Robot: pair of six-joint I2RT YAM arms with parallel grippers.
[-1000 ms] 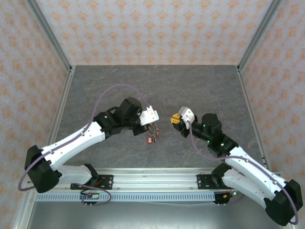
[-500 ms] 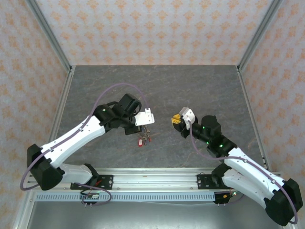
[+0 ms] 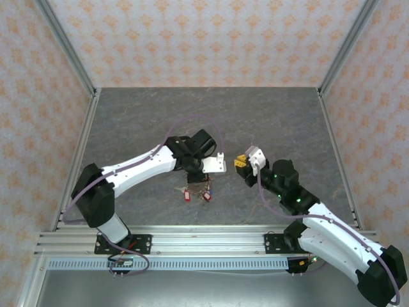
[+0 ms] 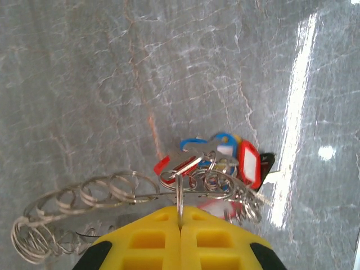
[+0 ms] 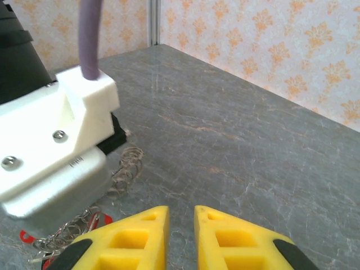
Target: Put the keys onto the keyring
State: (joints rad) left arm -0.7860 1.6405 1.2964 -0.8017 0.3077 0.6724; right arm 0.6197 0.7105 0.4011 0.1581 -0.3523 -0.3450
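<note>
Top external view first. The grey marble table was boxed in by patterned walls on the left, far and right sides. A metal rail ran along the near edge, where both arms were bolted. Everything sat around the middle of the table, a bit toward the near side and well apart from every wall. Bare table stretched away on the far side and out to both flanks.

The left end effector pointed down just above the keys, bunched right under it. I couldn't tell if the bunch rested on the table or hung just off it. From the left wrist, its yellow fingers were clenched tight on a thin wire loop sticking up out of the bunch. The keyring — it looked like a ring of little wire loops — trailed off to the left of the fingers in that view and ran into the bunch. The keys were just beyond the fingertips.

The right end effector hovered near the left one, to its right, not touching it. In the right wrist view its fingers stood slightly parted with nothing between them, facing the left arm's white wrist block.

Count: two arms, two end effectors, one keyring, one bunch of keys. I could make out at least two red tags, two blue and a sliver of yellow — too tangled to count the keys themselves.
</note>
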